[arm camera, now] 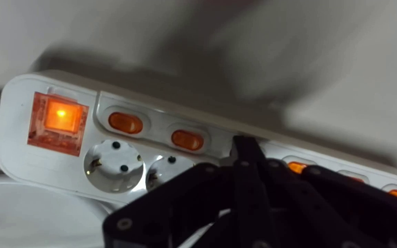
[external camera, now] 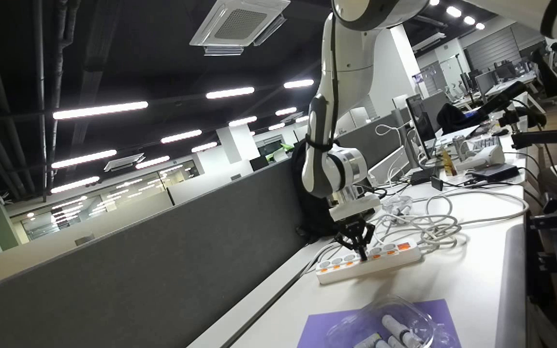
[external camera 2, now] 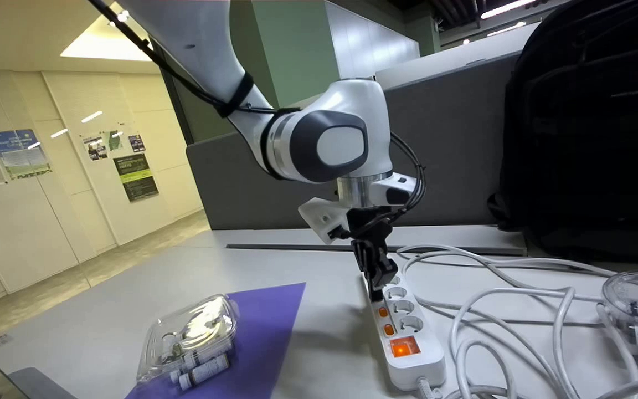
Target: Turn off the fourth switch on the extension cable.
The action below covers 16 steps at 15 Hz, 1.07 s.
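Note:
The extension cable, a long white power strip, lies on the white desk in both exterior views [external camera: 380,267] [external camera 2: 427,363] and crosses the wrist view [arm camera: 157,129]. Its square main switch [arm camera: 60,117] glows orange at the cord end. Two orange oval switches [arm camera: 125,123] [arm camera: 187,140] show between it and my gripper. Three more oval switches [arm camera: 296,167] show past the gripper, partly covered. My gripper points down, fingers together and empty, its tips [arm camera: 248,141] over the switch row, also in both exterior views [external camera: 363,254] [external camera 2: 375,293]. The tips hide the spot beneath; pressing cannot be told.
A loose tangle of white cables [external camera 2: 562,310] lies beside the strip's socket side. A purple sheet [external camera 2: 280,321] with a clear plastic box [external camera 2: 202,327] lies on the other side. A grey partition [external camera: 240,217] and a black backpack [external camera 2: 590,138] stand behind.

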{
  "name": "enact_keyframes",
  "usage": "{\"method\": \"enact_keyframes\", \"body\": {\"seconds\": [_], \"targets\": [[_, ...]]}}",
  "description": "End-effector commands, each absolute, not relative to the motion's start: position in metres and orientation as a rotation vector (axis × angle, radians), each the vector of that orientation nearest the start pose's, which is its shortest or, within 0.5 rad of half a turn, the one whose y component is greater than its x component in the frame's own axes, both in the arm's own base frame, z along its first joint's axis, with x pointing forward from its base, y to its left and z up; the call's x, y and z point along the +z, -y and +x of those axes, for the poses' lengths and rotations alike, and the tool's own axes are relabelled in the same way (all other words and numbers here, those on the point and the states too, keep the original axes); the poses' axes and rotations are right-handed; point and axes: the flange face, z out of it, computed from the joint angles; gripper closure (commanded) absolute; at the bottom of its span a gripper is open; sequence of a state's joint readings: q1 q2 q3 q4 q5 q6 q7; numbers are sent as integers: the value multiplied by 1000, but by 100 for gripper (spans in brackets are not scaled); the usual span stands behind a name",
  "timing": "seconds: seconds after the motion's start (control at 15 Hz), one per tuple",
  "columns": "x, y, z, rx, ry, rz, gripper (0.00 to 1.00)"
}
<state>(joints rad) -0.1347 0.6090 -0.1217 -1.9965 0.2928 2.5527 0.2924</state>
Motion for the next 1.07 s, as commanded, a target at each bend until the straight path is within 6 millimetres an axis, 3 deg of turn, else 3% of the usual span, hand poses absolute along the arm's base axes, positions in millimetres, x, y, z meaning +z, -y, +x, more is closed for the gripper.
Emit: {"method": "enact_keyframes", "body": {"seconds": [0.0, 0.27, 0.47, 0.67, 1.0], "targets": [[117, 160, 573, 151, -1182, -2771, 100], [109, 169, 568, 191, -1149, -2645, 100], [122, 177, 567, 183, -1127, -2593, 100], [155, 168, 565, 172, -1123, -2630, 100], [203, 137, 560, 172, -1108, -2655, 100]]}}
